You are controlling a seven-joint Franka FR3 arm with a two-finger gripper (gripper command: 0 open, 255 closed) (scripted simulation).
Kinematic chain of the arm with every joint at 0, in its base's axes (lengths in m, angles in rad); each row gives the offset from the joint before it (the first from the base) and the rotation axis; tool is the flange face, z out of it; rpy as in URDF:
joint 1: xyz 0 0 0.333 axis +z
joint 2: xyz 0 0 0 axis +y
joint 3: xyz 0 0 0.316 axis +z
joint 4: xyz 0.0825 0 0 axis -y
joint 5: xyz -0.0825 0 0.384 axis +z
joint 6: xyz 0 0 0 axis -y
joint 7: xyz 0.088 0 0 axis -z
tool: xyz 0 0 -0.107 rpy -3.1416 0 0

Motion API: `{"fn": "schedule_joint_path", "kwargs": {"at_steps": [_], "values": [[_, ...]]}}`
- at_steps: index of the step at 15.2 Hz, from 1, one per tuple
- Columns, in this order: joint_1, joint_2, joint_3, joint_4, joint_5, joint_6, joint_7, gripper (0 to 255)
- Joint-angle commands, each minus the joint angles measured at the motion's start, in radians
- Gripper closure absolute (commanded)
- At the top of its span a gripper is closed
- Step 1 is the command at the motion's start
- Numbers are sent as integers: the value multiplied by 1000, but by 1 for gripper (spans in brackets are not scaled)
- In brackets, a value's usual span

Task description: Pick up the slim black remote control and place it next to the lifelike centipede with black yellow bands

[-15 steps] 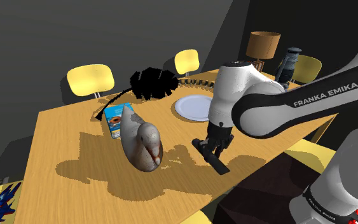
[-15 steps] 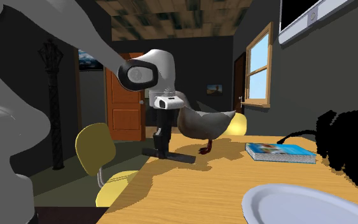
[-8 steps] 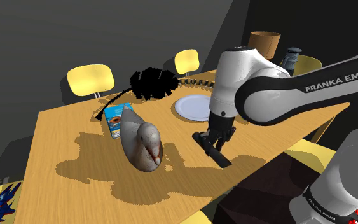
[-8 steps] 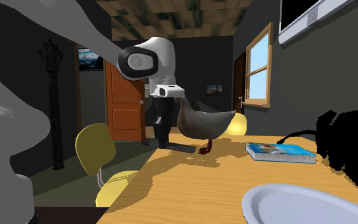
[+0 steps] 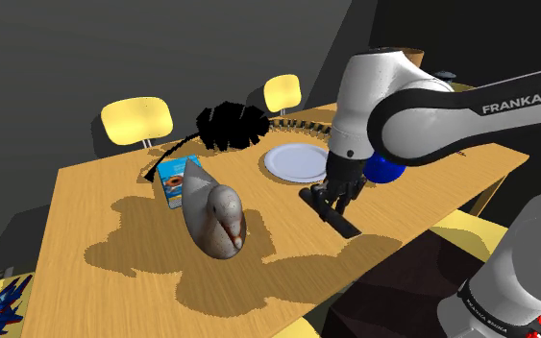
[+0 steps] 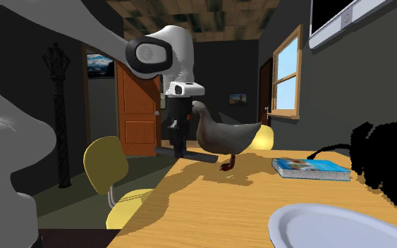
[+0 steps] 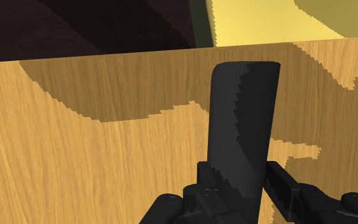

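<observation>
My black gripper [image 5: 338, 199] is shut on the slim black remote control [image 5: 335, 213] and holds it level above the wooden table [image 5: 105, 202], just in front of the white plate [image 5: 292, 161]. From the wrist, the remote [image 7: 242, 121] sticks out ahead between the two fingers [image 7: 279, 184], over the table's edge region. The second exterior view has the remote [image 6: 193, 156] hanging under the gripper [image 6: 178, 148], left of the duck. The centipede [image 5: 297, 126], dark with pale bands, lies along the table's far edge behind the plate.
A grey duck figure [image 5: 215, 216] stands mid-table with a blue book [image 5: 172, 180] behind it. A ragged black mass [image 5: 232, 125] sits at the far edge. A blue object [image 5: 385, 171] shows behind the arm. Yellow chairs [image 5: 136, 120] ring the table.
The gripper has risen with the remote and carried it toward the shoulder view's right, closer to the plate. The duck, book and plate have not moved.
</observation>
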Motion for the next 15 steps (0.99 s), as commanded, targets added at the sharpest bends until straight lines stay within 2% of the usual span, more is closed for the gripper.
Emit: {"fn": "schedule_joint_path", "kwargs": {"at_steps": [1, 7, 15], "values": [[-7, -52, -41, -43, -7, -17, -46, 255], [-63, -170, -177, -136, -73, -66, -192, 255], [-57, -123, -160, -217, -53, 62, -204, 255]]}}
